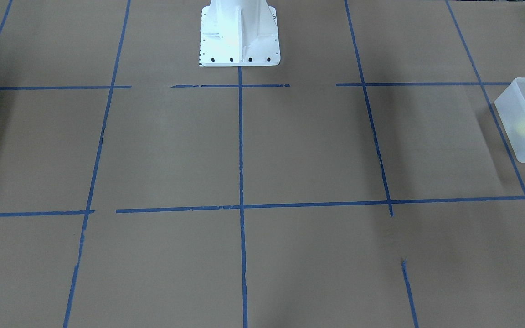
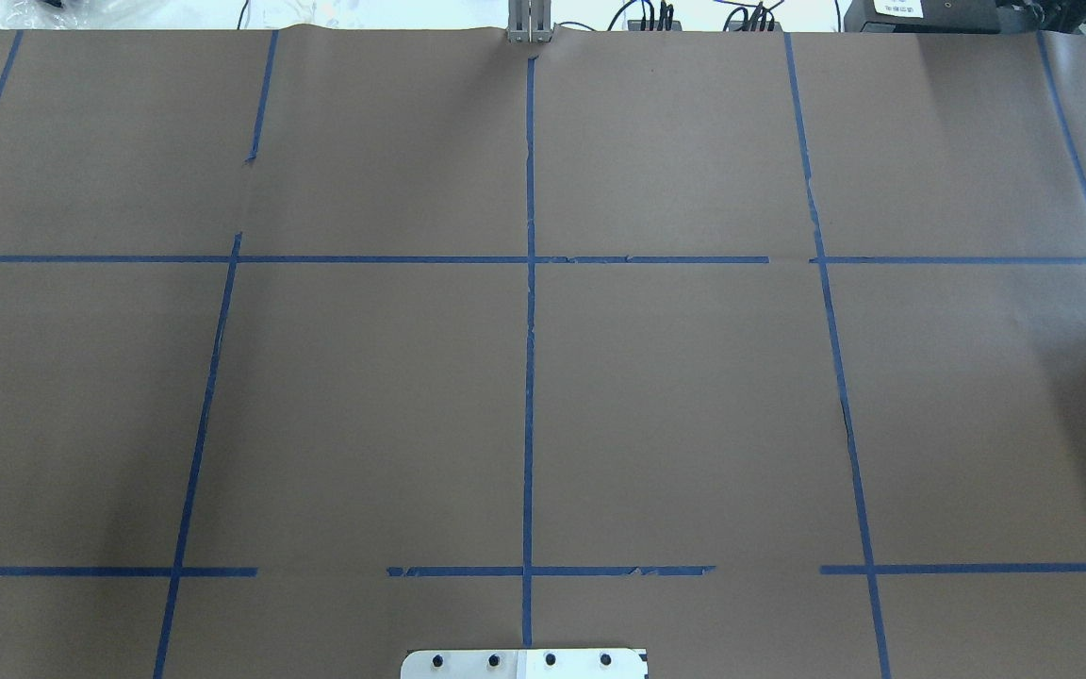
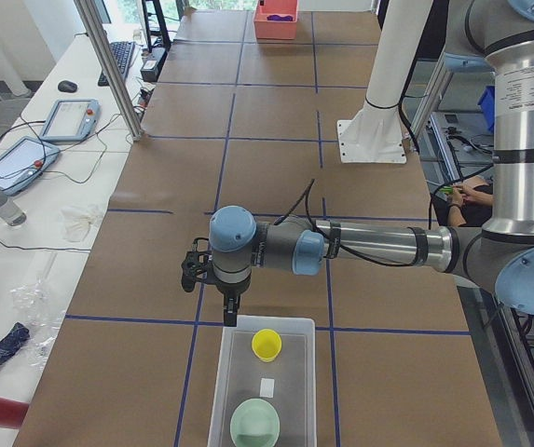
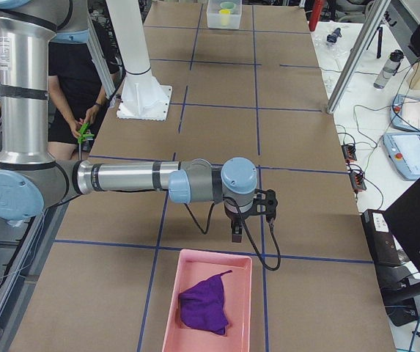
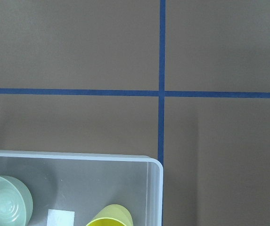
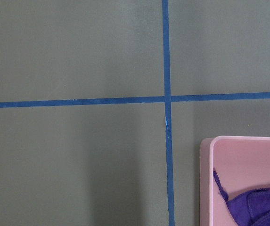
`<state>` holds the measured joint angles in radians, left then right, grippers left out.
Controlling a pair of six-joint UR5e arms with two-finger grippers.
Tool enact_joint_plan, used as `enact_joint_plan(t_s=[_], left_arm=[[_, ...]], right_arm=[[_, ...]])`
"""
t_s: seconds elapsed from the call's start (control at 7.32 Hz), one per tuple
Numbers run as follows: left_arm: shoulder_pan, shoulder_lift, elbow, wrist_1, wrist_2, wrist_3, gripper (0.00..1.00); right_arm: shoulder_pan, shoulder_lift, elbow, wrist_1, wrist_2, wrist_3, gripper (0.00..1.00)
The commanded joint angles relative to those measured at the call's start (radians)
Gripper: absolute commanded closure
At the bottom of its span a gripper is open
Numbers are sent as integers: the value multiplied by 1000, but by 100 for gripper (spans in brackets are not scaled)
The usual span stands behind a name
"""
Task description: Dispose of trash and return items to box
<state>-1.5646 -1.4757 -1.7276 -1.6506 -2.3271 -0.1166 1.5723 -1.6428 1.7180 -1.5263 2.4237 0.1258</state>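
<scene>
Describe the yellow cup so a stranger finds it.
On the brown table, at the robot's left end, sits a translucent frosted-white rectangular plastic bin. Inside, the small tapered yellow plastic cup is the only yellow thing, beside a pale-green round bowl.

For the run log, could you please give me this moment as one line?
yellow cup: in bin | purple cloth: in pink tray | left gripper: near bin, state unclear | right gripper: near pink tray, state unclear

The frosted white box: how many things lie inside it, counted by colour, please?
1 yellow cup
1 green cup
1 small white square
Total in the box: 3
</scene>
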Motion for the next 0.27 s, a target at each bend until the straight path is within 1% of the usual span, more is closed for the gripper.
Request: enact_joint_plan(t_s=[0.0, 0.14], left_arm=[[0, -2, -4, 0, 0, -2, 0], [0, -2, -1, 0, 0, -2, 0]], right_arm=[[0, 0, 0, 0, 0, 0, 0], [0, 1, 0, 0, 2, 0, 0]])
